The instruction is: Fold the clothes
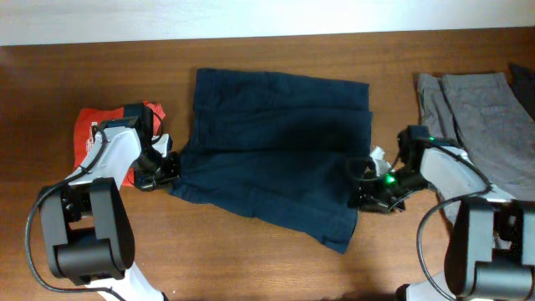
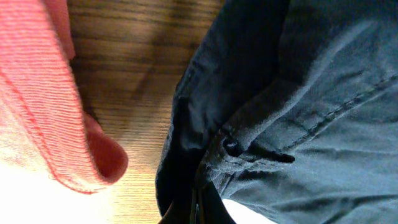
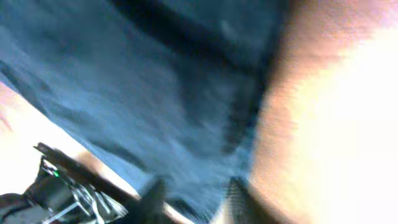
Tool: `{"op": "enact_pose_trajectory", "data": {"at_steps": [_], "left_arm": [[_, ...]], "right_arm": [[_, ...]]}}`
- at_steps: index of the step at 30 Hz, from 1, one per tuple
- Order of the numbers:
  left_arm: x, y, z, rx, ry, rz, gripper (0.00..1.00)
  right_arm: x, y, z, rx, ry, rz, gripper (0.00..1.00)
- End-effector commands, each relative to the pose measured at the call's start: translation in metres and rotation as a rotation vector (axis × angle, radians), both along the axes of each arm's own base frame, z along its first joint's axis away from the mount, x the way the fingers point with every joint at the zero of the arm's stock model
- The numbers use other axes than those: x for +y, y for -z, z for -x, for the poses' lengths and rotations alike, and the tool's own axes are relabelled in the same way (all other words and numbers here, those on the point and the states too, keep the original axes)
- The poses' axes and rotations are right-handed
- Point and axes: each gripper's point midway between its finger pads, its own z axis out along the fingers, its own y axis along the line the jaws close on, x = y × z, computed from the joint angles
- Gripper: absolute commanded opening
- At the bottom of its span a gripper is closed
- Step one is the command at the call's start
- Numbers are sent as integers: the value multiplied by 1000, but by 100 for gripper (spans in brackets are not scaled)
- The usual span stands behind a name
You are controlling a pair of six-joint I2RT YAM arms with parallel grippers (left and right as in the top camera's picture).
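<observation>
A navy garment (image 1: 276, 155) lies spread in the middle of the table, its lower part angled toward the front right. My left gripper (image 1: 167, 167) is at its left edge. In the left wrist view the jaws (image 2: 199, 208) are shut on the navy cloth (image 2: 298, 124) near a button (image 2: 231, 147). My right gripper (image 1: 361, 188) is at the garment's right edge. The right wrist view is blurred; its fingers (image 3: 199, 196) stand apart with navy cloth (image 3: 155, 93) between them.
A red garment (image 1: 92, 130) lies folded at the left, right beside my left arm, and shows in the left wrist view (image 2: 56, 106). Grey clothes (image 1: 485, 117) lie at the right, with a dark item (image 1: 523, 79) at the far right edge.
</observation>
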Motion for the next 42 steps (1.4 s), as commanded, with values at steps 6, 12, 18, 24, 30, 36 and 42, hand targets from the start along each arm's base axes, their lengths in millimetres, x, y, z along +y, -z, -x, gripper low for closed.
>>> {"op": "enact_pose_trajectory", "data": {"at_steps": [6,12,18,24,30,36,42], "left_arm": [[2,-11,-10,-50,-11,-13,0],[1,-11,-10,-51,-12,-7,0],[1,-11,-10,-50,-12,-7,0],[1,-13,-10,-51,-12,-8,0],[10,-52,-37,-184,-19,-20,0],[17,-103,-75,-425,21,-66,0],[17,-107,-86,-474,24,-71,0]], "right_arm": [[-4,0,10,55,26,57,50],[4,24,18,61,28,116,54],[33,9,8,-18,4,-79,4],[29,-15,-7,-92,-8,-50,4],[-11,-55,-36,-180,34,119,4],[-29,-73,-55,-233,96,130,4],[-35,-64,-66,-253,103,154,5]]}}
